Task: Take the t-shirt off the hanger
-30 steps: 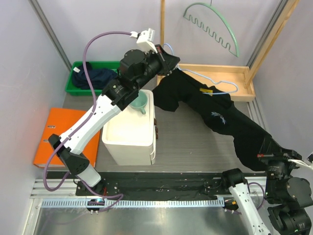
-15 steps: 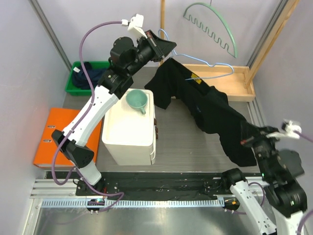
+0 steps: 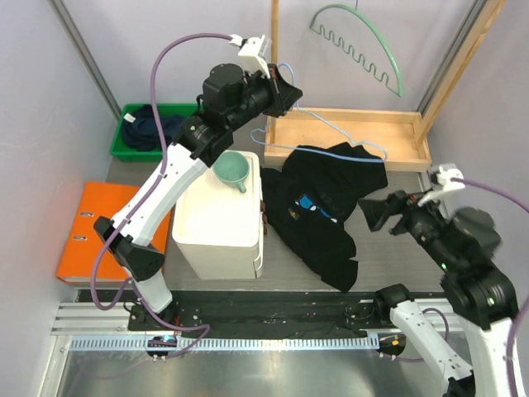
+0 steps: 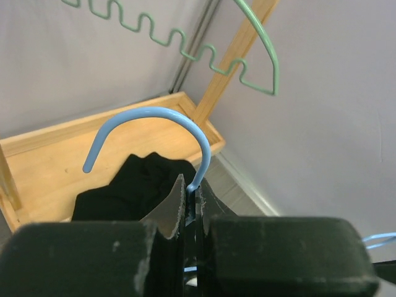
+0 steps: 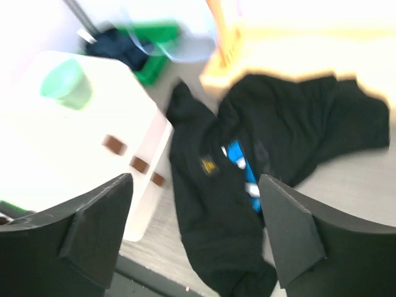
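The black t-shirt point(image 3: 318, 211) lies crumpled on the table, a blue print showing on it, its top edge by the wooden tray point(image 3: 405, 120). The light blue wire hanger point(image 3: 331, 126) hangs above it from my left gripper point(image 3: 289, 93). In the left wrist view that gripper point(image 4: 193, 192) is shut on the hanger's neck below the hook point(image 4: 154, 114), with the t-shirt point(image 4: 136, 185) beneath. Whether the shirt still touches the hanger's lower wire I cannot tell. My right gripper point(image 3: 369, 213) stands open just right of the shirt. In its blurred wrist view the right gripper point(image 5: 195, 235) holds nothing above the t-shirt point(image 5: 260, 154).
A white box point(image 3: 219, 219) with a green cup point(image 3: 233, 169) on it stands left of the shirt. A green bin point(image 3: 132, 136) of dark clothes and an orange folder point(image 3: 91, 227) lie further left. A green hanger point(image 3: 359, 50) hangs on the wooden rack behind the tray.
My right gripper has opened and let go of the t-shirt, which dropped from its stretched span into a heap on the table. The right arm swung up and left. The left gripper still holds the hanger.
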`<state>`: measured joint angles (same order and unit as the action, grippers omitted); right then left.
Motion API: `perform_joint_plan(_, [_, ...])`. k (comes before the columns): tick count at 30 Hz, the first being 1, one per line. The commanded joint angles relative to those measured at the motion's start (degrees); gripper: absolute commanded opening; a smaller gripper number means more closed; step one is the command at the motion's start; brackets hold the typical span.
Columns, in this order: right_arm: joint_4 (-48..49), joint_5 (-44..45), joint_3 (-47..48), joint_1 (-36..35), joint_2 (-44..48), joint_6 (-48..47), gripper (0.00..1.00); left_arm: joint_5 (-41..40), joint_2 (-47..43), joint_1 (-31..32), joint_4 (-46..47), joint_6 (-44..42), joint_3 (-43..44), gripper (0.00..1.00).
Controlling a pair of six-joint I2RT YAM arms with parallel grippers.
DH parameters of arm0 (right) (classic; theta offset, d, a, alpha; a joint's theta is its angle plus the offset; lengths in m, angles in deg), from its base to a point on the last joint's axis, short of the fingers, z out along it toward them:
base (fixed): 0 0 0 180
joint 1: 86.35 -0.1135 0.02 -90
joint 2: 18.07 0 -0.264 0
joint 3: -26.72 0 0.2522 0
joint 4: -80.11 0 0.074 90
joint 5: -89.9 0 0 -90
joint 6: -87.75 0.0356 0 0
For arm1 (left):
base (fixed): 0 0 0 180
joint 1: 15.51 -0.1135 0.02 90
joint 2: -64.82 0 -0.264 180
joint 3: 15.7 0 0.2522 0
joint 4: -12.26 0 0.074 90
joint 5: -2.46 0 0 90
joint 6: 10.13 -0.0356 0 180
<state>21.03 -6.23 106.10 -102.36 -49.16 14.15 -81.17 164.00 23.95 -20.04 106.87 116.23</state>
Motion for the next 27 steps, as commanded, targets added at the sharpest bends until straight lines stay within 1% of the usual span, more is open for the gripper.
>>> perform_joint_plan(1, [0.4, -5.6, 5.4, 0.2, 4.8, -4.9, 0.9, 0.1, -0.1, 3.5, -3.0, -8.7, 2.7, 0.0])
perform_joint_plan(5, [-0.3, -5.8, 7.5, 0.2, 3.9, -5.3, 0.88, 3.4, 0.2, 5.6, -5.1, -11.3, 3.4, 0.0])
perform_joint_plan(8, [-1.0, -10.7, 8.2, 0.2, 1.7, -5.9, 0.87, 6.8, -0.3, 5.7, -5.9, -11.4, 3.4, 0.0])
perform_joint_plan(12, [-2.2, -13.8, 8.2, 0.2, 0.0, -6.7, 0.84, 9.8, -3.0, 5.8, -4.4, -10.7, 0.1, 0.0])
perform_joint_plan(13, [-2.2, -14.6, 8.0, 0.2, -0.1, -6.3, 0.84, 10.1, -3.5, 5.9, -3.9, -9.7, -1.9, 0.0])
perform_joint_plan(14, [-2.2, -17.7, 7.9, 0.3, -0.5, -6.1, 0.83, 10.3, -4.1, 6.1, -2.4, -9.1, -2.8, 0.0])
perform_joint_plan(17, [-2.4, -23.0, 6.9, 0.3, -2.0, -4.0, 0.75, 11.1, -4.8, 7.0, -1.8, -8.5, -3.9, 0.0])
perform_joint_plan(18, [-2.8, -24.5, 6.4, 0.3, -2.1, -3.5, 0.69, 11.0, -4.7, 7.4, -1.8, -8.5, -3.8, 0.0])
perform_joint_plan(19, [-2.9, -24.4, 6.1, 0.3, -2.1, -3.2, 0.65, 10.9, -4.6, 8.1, -1.8, -8.5, -3.8, 0.0])
perform_joint_plan(23, [-4.9, -25.2, 4.6, 0.3, -2.9, -3.4, 0.58, 9.0, -5.0, 10.5, -1.6, -8.7, -4.4, 0.0])
perform_joint_plan(24, [-5.6, -25.9, 4.4, 0.2, -3.3, -3.5, 0.5, 8.8, -5.2, 11.1, -1.6, -8.8, -4.6, 0.0])
perform_joint_plan(26, [-5.6, -25.3, 4.2, 0.3, -3.4, -3.4, 0.4, 8.8, -5.3, 12.7, -1.8, -9.3, -4.7, 0.0])
perform_joint_plan(27, [-5.5, -24.4, 4.3, 0.3, -3.4, -3.3, 0.29, 8.9, -5.4, 13.1, -2.1, -9.8, -4.7, 0.0])
